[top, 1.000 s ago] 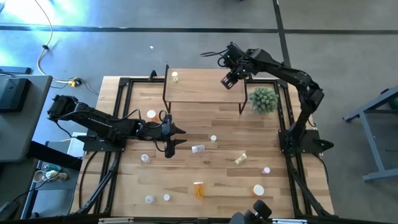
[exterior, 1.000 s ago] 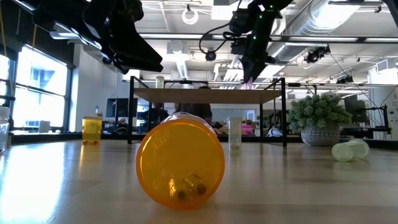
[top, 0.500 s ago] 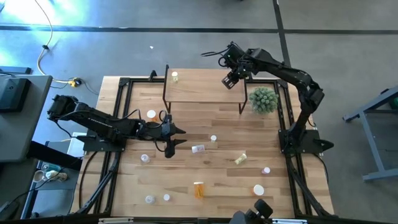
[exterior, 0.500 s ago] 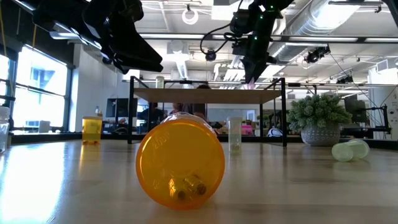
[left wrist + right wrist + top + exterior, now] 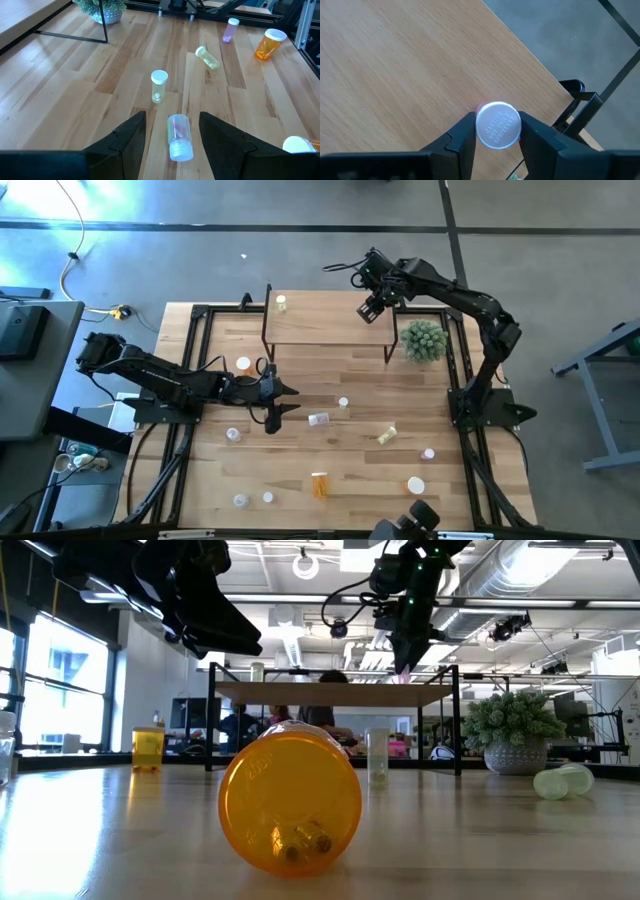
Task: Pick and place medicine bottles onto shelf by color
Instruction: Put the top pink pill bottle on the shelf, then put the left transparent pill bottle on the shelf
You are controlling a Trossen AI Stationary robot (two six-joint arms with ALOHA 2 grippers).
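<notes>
The right gripper [image 5: 496, 131] clasps a small white-capped pink medicine bottle [image 5: 498, 125] upright, directly above the light wooden shelf [image 5: 395, 65]. The left gripper [image 5: 171, 135], open and empty, waits above a fallen clear bottle [image 5: 178, 136].

The table [image 5: 75, 75] is pale wood planks, smooth with a satin sheen. The shelf [image 5: 395, 65] top is light wood with fine straight grain, matt; its legs [image 5: 102, 20] look like thin black metal. The orange bottle [image 5: 290, 795] is glossy translucent plastic. The white cap [image 5: 498, 125] between the right pincer's [image 5: 496, 134] fingers is smooth plastic with raised lettering. The left pincer's [image 5: 172, 131] fingers [image 5: 125, 140] are matt black. The floor [image 5: 300, 255] is grey and smooth, faintly reflective.
</notes>
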